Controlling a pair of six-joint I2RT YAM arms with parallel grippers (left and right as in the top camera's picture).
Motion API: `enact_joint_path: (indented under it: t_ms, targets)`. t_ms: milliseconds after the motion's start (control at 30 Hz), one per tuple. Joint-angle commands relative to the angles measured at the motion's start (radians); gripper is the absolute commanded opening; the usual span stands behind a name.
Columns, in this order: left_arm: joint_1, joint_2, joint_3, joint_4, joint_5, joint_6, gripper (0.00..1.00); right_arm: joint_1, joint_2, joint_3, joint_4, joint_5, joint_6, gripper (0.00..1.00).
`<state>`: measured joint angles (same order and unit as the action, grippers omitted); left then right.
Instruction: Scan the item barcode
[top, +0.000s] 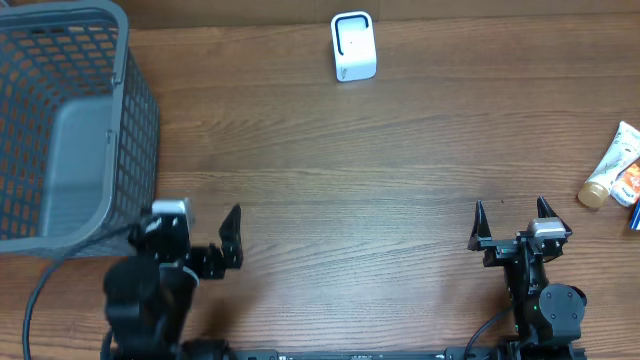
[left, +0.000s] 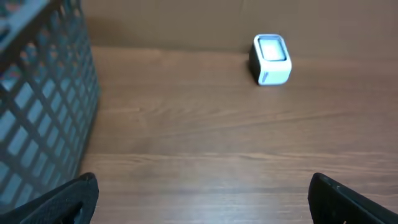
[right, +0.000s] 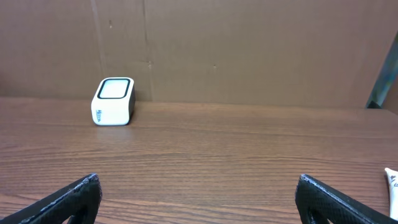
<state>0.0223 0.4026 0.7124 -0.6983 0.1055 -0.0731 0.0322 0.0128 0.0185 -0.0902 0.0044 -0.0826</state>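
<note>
Jaws on both arms are standing wide apart and are gripping nothing. At the far left, a grey plastic mesh basket (top: 70, 120) is sitting on the brown wooden bench (top: 330, 190). The left arm (top: 150, 290) is moving just beside the basket's near corner, with the left jaws pointing out across the wood and touching nothing. Near the middle of the far edge, a small white barcode scanner (top: 353, 47) with a dark-rimmed window is standing upright, and both wrist cameras are showing it well ahead. The right arm (top: 545, 295) is sitting at the near edge, its right jaws spread over the wood. At the far right edge, well apart from the right jaws, the item is lying flat and slanted. It is a white squeeze tube (top: 612, 165) with a tan cap pointing toward the near left. Its barcode is too small to make out. A blue object (top: 636, 215) is lying just beside it, cut off by the frame.
</note>
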Motion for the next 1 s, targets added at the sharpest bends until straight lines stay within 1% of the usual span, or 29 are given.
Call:
enact_joint_path:
  t_ms: [0, 167, 500, 667, 800, 967]
  targets:
    - [0.006, -0.058, -0.035, 0.002, 0.016, 0.027, 1.0, -0.005, -0.01, -0.01, 0.006, 0.002, -0.004, 1.0]
    - [0.011, -0.127, -0.126, 0.027, 0.006, 0.056, 1.0, -0.005, -0.01, -0.01, 0.006, 0.002, -0.004, 1.0]
    - [0.011, -0.351, -0.425, 0.266, 0.025, 0.058, 1.0, -0.005, -0.01, -0.01, 0.006, 0.002, -0.004, 1.0]
    - [0.011, -0.395, -0.51, 0.368, 0.026, 0.056, 1.0, -0.005, -0.01, -0.01, 0.006, 0.002, -0.004, 1.0]
    - [0.011, -0.399, -0.577, 0.439, 0.025, 0.027, 1.0, -0.005, -0.01, -0.01, 0.006, 0.002, -0.004, 1.0]
    - [0.011, -0.399, -0.658, 0.592, 0.026, -0.014, 1.0, -0.005, -0.01, -0.01, 0.006, 0.002, -0.004, 1.0]
